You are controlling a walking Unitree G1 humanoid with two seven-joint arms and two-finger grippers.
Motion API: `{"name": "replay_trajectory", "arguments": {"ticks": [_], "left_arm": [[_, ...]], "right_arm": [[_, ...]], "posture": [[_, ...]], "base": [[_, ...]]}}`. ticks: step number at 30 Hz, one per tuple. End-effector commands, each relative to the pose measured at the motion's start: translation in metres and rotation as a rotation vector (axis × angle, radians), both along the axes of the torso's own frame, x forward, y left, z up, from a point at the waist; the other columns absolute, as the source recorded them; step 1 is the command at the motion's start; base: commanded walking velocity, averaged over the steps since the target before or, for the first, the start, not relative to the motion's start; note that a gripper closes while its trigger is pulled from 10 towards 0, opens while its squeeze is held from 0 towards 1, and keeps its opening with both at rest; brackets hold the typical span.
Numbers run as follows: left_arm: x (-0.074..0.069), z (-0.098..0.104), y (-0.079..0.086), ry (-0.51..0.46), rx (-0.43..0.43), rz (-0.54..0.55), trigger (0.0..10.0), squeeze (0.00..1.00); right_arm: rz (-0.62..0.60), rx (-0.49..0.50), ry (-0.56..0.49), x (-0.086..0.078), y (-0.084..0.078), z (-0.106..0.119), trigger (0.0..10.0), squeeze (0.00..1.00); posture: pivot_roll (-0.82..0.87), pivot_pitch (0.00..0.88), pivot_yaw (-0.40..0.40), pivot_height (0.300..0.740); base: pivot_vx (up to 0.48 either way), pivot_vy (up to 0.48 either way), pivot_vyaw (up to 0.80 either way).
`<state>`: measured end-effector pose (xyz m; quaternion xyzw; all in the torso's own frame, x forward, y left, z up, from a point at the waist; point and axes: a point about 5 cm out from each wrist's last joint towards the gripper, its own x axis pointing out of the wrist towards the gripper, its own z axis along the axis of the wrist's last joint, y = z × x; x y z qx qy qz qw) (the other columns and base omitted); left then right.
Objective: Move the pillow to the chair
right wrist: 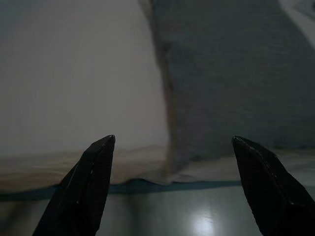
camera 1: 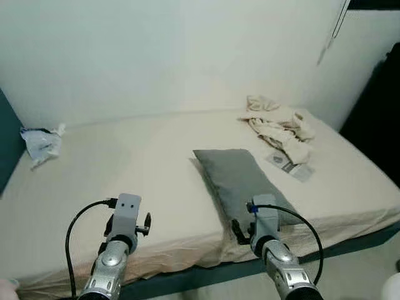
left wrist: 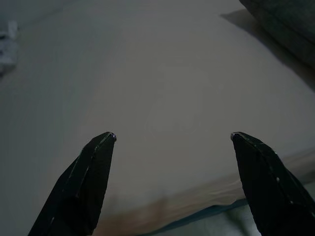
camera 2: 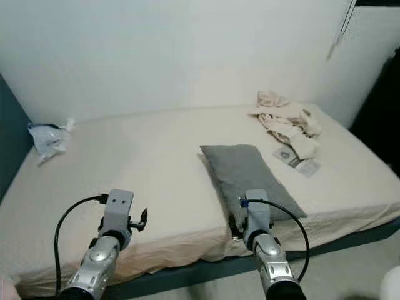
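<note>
**Operator:** Report the position of the pillow and the state of both grippers.

**Technician:** The pillow (camera 1: 240, 183) lies flat on the bed (camera 1: 156, 169), centre-right of the frame, its near end close to the mattress edge; the right gripper (right wrist: 172, 142) is raised at that near end, fingers spread wide, holding nothing; the left gripper (left wrist: 172, 137) sits at lower left over bare sheet, well apart from the pillow, also wide open and empty.

**Operator:** List the likely faults from this position.

**Technician:** Fault one: the right gripper faces the pillow's near left corner, so a close there would likely pinch only a corner; the soft pillow would probably sag and slip out. Fault two: the fingers may catch the loose sheet at the mattress edge along with the pillow; lifting would then drag the bedding. Fault three: the clothes (camera 1: 281, 128) and the flat packet (camera 1: 290, 165) lie just beyond the pillow at upper right; a wide swing could sweep them off. Fault four: no chair is visible; the carry needs a turn, and a one-sided grip could fail during it.
</note>
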<state>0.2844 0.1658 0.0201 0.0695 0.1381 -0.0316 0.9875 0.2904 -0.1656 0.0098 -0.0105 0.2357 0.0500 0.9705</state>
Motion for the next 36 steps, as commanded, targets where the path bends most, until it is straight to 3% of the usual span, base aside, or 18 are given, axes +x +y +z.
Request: {"name": "replay_trajectory", "arguments": {"ticks": [1, 8, 17, 36], "left_arm": [[0.001, 0.002, 0.006, 0.001, 0.010, -0.013, 10.0, 0.00], [0.006, 0.006, 0.014, -0.010, 0.016, 0.007, 10.0, 0.00], [0.005, 0.003, 0.017, 0.009, 0.007, 0.019, 10.0, 0.00], [0.008, 0.000, 0.011, 0.043, 0.031, -0.004, 10.0, 0.00]], "right_arm": [[-0.001, -0.001, 0.007, 0.001, 0.004, -0.002, 10.0, 0.00], [0.049, -0.007, -0.012, 0.006, 0.013, 0.003, 10.0, 0.00], [0.041, -0.026, -0.007, 0.008, 0.009, 0.002, 10.0, 0.00], [0.038, -0.032, -0.004, 0.007, 0.010, 0.001, 10.0, 0.00]], "posture": [[-0.10, 0.004, 0.087, 0.740], [-0.12, 0.000, 0.104, 0.740], [-0.14, 0.002, 0.104, 0.740], [-0.14, 0.000, 0.098, 0.740]], "base": [[0.000, 0.000, 0.00], [0.000, 0.000, 0.00], [0.000, 0.000, 0.00], [0.000, 0.000, 0.00]]}}
